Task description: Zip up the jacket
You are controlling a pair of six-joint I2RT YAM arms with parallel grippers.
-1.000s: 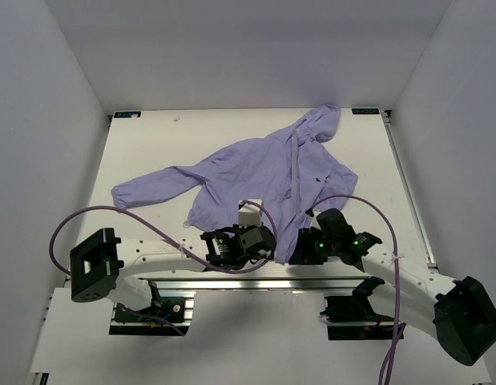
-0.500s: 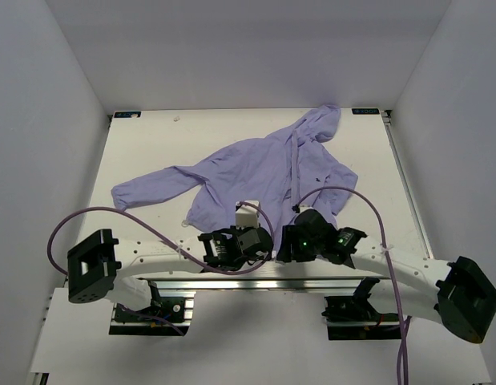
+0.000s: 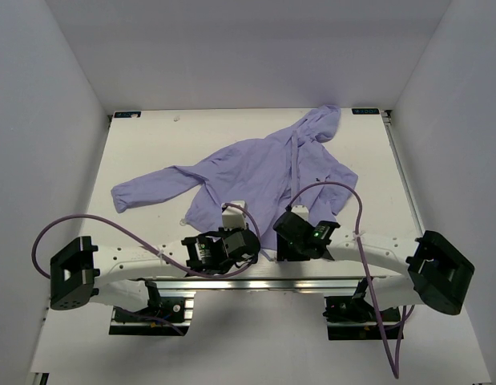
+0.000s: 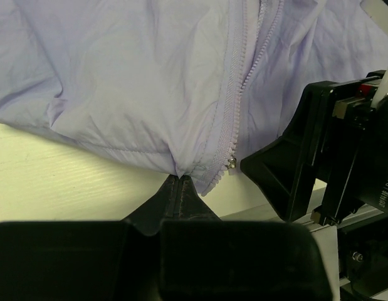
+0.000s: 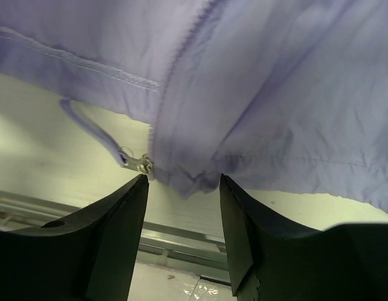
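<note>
The lavender jacket (image 3: 260, 172) lies spread on the table, hood at the far right, one sleeve out to the left. My left gripper (image 4: 181, 178) is shut on the bottom hem (image 4: 181, 168) just left of the open zipper (image 4: 234, 119), whose metal slider (image 4: 232, 163) sits at the lower end. My right gripper (image 5: 182, 182) is open, its fingers either side of the hem corner (image 5: 187, 179) without touching it. The zipper slider and pull (image 5: 140, 164) are just above its left finger (image 5: 128, 207). In the top view both grippers (image 3: 256, 241) (image 3: 278, 238) meet at the jacket's near edge.
The right gripper's black body (image 4: 319, 157) fills the right side of the left wrist view, close to the left gripper. A metal rail (image 3: 256, 282) runs along the table's near edge. White walls enclose the table (image 3: 151, 144) on three sides.
Both arms have shifted slightly left along the near edge. The jacket's bottom hem moved left with them. The right jaws have widened.
</note>
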